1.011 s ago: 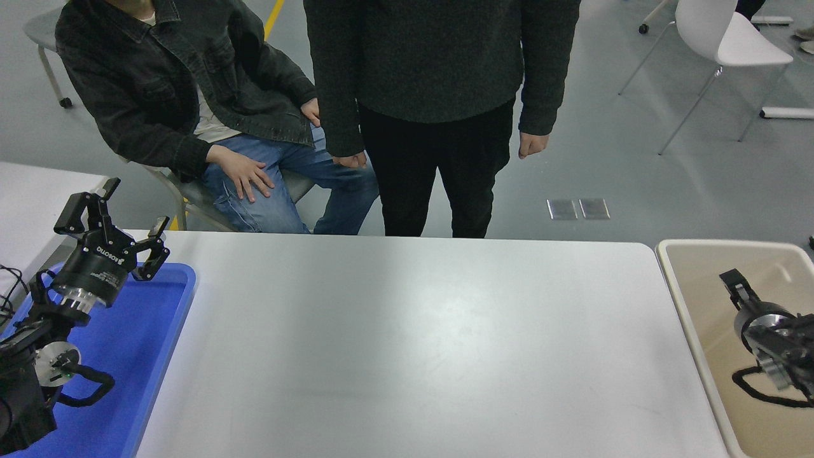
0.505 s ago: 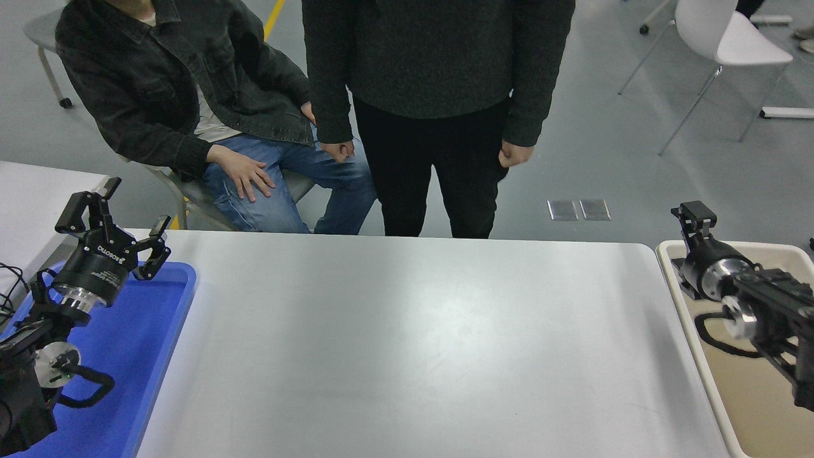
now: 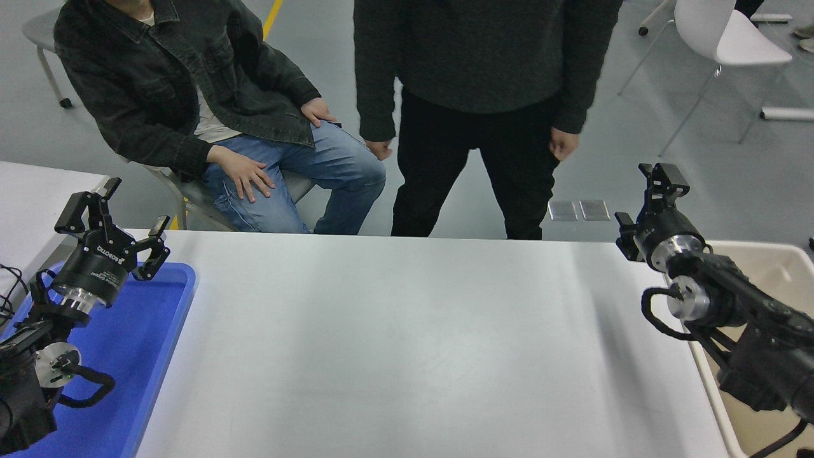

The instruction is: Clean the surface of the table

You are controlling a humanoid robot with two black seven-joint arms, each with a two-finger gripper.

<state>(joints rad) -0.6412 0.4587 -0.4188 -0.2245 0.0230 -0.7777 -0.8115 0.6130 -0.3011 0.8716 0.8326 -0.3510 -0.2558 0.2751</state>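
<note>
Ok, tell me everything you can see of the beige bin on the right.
The beige bin sits against the white table's right edge, running out of the picture at right and bottom. It looks like smooth plastic, with a pale raised rim, a rounded far-left corner and a tan floor. The visible part looks empty. The right arm crosses over it and hides much of it; whether the arm touches it cannot be told.

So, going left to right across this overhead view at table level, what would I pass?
Left end effector → blue tray → white table surface → right end effector → beige bin.
</note>
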